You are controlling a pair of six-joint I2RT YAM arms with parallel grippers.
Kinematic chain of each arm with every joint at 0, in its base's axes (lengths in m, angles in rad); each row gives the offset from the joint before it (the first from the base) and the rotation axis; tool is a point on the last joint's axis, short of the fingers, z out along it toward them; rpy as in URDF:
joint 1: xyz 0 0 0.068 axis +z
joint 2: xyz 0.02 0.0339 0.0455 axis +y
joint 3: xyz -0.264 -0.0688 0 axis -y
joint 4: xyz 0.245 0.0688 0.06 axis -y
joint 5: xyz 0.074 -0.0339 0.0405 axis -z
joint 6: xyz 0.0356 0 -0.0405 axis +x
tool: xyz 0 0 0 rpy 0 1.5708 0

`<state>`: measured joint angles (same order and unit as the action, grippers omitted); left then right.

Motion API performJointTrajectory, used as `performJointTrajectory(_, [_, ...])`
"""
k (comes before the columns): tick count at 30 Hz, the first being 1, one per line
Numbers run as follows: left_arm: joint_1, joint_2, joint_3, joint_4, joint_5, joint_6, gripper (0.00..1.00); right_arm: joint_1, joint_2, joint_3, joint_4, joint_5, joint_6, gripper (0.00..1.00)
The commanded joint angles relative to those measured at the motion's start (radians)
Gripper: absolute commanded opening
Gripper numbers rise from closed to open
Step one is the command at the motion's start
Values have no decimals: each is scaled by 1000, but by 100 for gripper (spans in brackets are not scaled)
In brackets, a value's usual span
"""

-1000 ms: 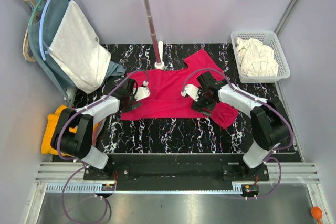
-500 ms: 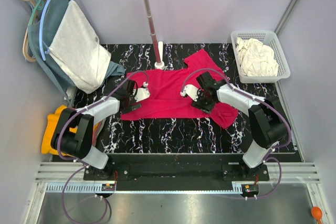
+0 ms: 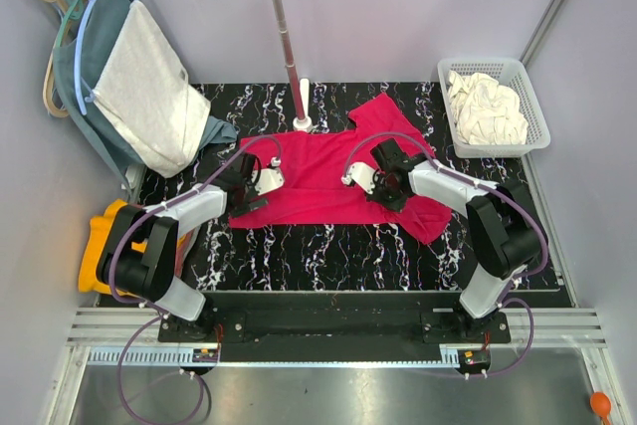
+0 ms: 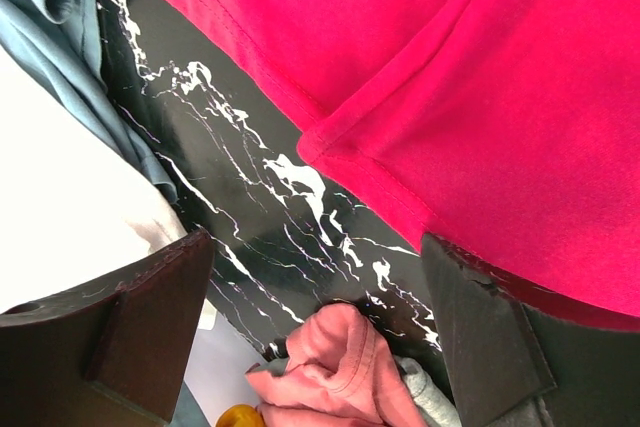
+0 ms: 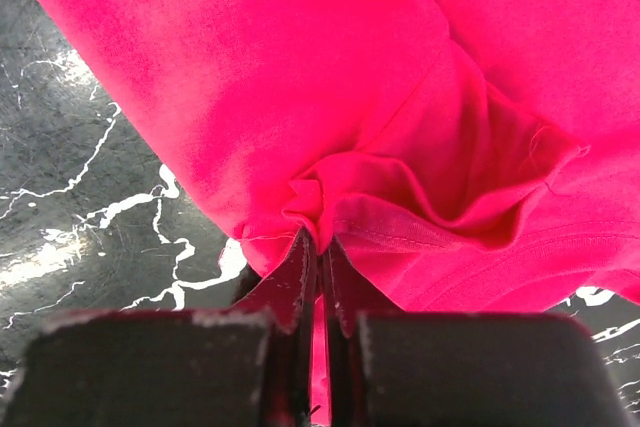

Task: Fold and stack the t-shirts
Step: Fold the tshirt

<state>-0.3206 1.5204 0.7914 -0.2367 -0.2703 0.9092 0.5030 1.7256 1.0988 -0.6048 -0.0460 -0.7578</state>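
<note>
Pinching a puckered fold of the crimson-pink t-shirt (image 5: 200, 67), the right tool (image 5: 320, 247) has its two dark fingers pressed together, with only a sliver of cloth between them. The fabric is a soft, matte knit. In the right wrist view a stitched hem curls just above the pinch, and a hollow of loose folds opens to its right.

The top view gives the wider layout. The shirt lies spread across the middle of the counter (image 3: 299, 246), a glossy black slab veined in white. One sleeve points to the far side, beside the white pole (image 3: 284, 27) of a clothes rail, and the near right corner is rumpled under the right arm.

The left tool (image 3: 251, 181) sits at the shirt's left edge with its fingers wide apart, holding nothing. Its wrist camera shows bare marble between them and the shirt's seamed sleeve edge just ahead.

That camera also shows the dusty pink t-shirt (image 4: 330, 362), crumpled into a soft lump at the counter's edge. A scrap of orange below it may be the orange-yellow t-shirt (image 3: 95, 256), which in the top view lies bunched off the counter's left side.

The cream-white t-shirt (image 3: 485, 106) is heaped in a white slatted plastic basket (image 3: 478, 65) at the far right corner. A pale grey-white garment (image 3: 149, 106) and a teal-blue garment (image 3: 105, 57) hang at the far left.
</note>
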Motion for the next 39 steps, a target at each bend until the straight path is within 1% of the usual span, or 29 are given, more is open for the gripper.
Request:
performJointTrajectory(1, [5, -5, -8, 40, -20, -4, 90, 3, -18, 15, 20, 21, 6, 1])
performJointTrajectory(9, [5, -11, -14, 42, -21, -4, 89, 2, -37, 102, 0, 179, 32, 0])
performJointTrajectory(13, [5, -8, -11, 40, -21, -7, 89, 3, -61, 137, -9, 224, 6, 0])
performJointTrajectory(18, [5, -6, -11, 40, -21, -4, 89, 3, -52, 162, -18, 284, -23, 0])
performJointTrajectory(39, [6, -2, -49, 74, -32, 16, 87, -7, 103, 302, -24, 340, -101, 0])
